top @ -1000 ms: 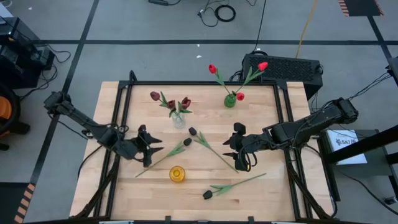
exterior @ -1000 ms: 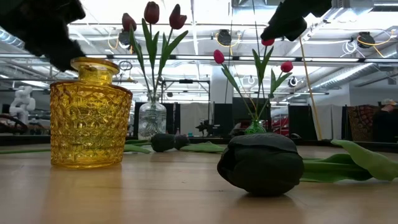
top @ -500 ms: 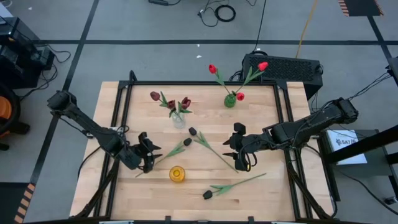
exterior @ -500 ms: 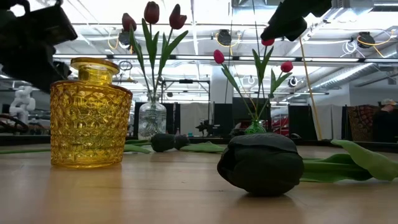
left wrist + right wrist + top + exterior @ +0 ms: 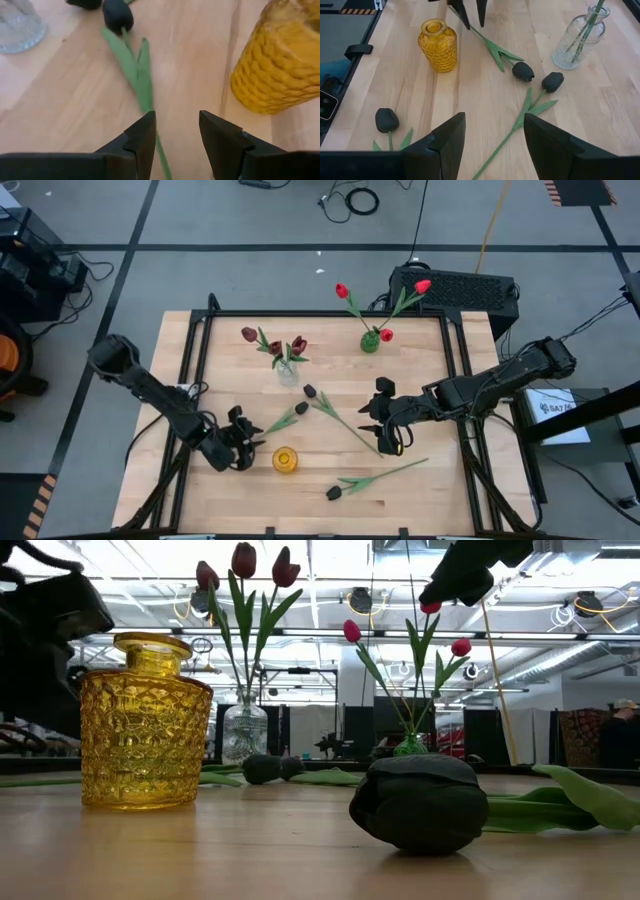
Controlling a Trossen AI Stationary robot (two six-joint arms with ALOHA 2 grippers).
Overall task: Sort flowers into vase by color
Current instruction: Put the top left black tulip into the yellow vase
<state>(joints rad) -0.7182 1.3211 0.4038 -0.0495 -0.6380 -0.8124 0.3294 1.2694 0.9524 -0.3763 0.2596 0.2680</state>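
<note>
Black tulip stem (image 5: 159,145) between left gripper (image 5: 176,131) fingers

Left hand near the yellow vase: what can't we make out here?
- High view: left hand too small to tell whether it touches the stem.
- Left wrist view: black tulip stem runs between the fingers, its end cut off by the edge.
- Low view: yellow vase hides the hand.
</note>
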